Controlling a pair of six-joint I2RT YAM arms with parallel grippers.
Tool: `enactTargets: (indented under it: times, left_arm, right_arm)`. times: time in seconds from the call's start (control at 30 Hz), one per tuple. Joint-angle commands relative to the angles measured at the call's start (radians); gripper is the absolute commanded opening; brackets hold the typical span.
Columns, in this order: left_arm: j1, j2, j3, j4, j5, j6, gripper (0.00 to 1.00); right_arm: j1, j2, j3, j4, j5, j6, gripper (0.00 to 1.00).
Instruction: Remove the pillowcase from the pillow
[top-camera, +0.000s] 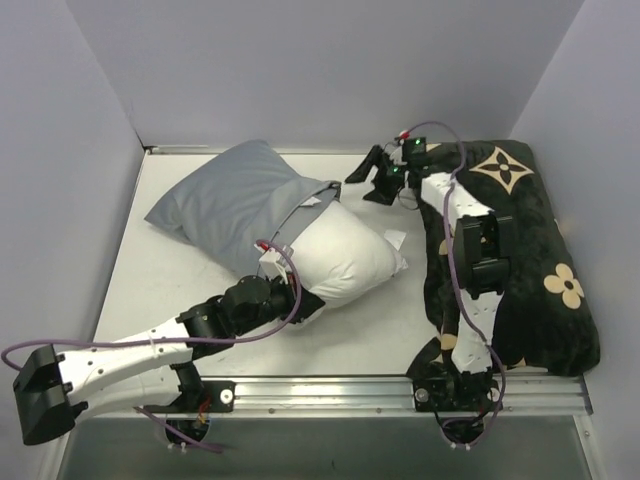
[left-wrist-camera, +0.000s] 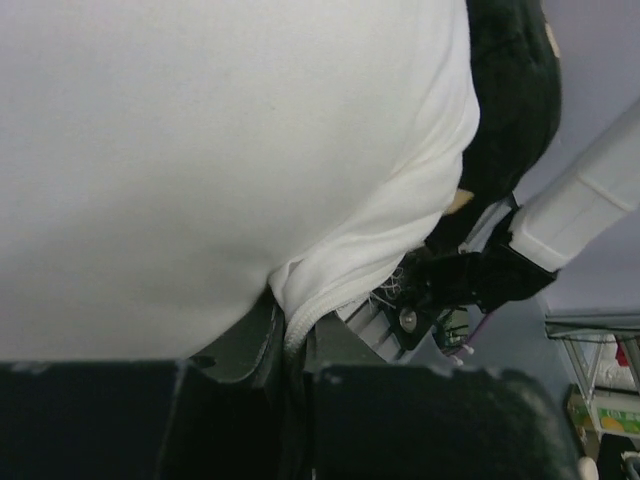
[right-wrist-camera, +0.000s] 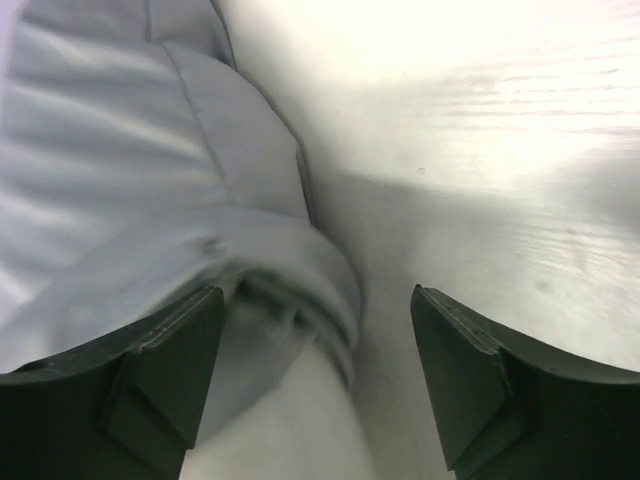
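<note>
The grey pillowcase covers the far left half of the white pillow, whose near right half is bare. My left gripper is at the pillow's near left edge. In the left wrist view the left gripper is shut on the pillow's seam. My right gripper is open and empty just right of the pillowcase's open end. In the right wrist view the right gripper is spread wide above the pillowcase's hem and the pillow.
A black plush cushion with tan flowers lies along the right wall, under the right arm; it also shows in the left wrist view. The white table is walled on three sides. A small white tag sticks out at the pillow's right.
</note>
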Motion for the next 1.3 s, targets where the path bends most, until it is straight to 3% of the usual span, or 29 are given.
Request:
enactTargets:
  times: [0.0, 0.1, 0.13, 0.17, 0.3, 0.43, 0.57, 0.63, 0.77, 0.87, 1.13, 1.27]
  left_arm:
    - [0.002, 0.058, -0.022, 0.19, -0.115, -0.093, 0.0]
    - [-0.001, 0.106, -0.043, 0.232, -0.17, -0.122, 0.0]
    - [-0.001, 0.118, -0.045, 0.252, -0.182, -0.129, 0.0]
    - [-0.002, 0.147, -0.037, 0.26, -0.205, -0.134, 0.0]
    - [-0.005, 0.225, 0.001, 0.318, -0.227, -0.119, 0.0]
    - [-0.008, 0.294, 0.045, 0.358, -0.218, -0.116, 0.0]
    - [-0.012, 0.346, 0.078, 0.394, -0.196, -0.107, 0.0]
    - [-0.013, 0.365, 0.104, 0.395, -0.178, -0.102, 0.0]
    - [-0.015, 0.402, 0.128, 0.395, -0.14, -0.107, 0.0]
    - [-0.015, 0.403, 0.139, 0.395, -0.104, -0.108, 0.0]
    - [-0.016, 0.373, 0.17, 0.381, 0.001, -0.11, 0.0]
    - [-0.035, 0.379, 0.205, 0.381, 0.04, -0.099, 0.0]
  right_arm:
    - [-0.042, -0.174, 0.126, -0.168, 0.038, -0.04, 0.8]
    - [-0.066, -0.273, 0.112, -0.228, 0.068, -0.031, 0.86]
    - [-0.086, -0.301, 0.091, -0.231, 0.076, -0.02, 0.94]
    - [-0.094, -0.334, 0.063, -0.23, 0.078, 0.003, 0.95]
    - [-0.083, -0.584, -0.145, -0.219, 0.133, 0.001, 0.97]
    - [-0.067, -0.845, -0.477, -0.149, 0.18, 0.049, 1.0]
    - [0.063, -1.052, -0.709, -0.124, 0.255, 0.107, 1.0]
    - [0.125, -1.141, -0.803, -0.029, 0.303, 0.19, 1.0]
    - [0.254, -1.182, -0.946, 0.139, 0.42, 0.221, 1.0]
    - [0.338, -1.142, -0.939, 0.135, 0.502, 0.21, 1.0]
    - [0.375, -1.111, -1.119, 0.33, 0.614, 0.316, 1.0]
    - [0.38, -1.042, -1.132, 0.423, 0.635, 0.327, 1.0]
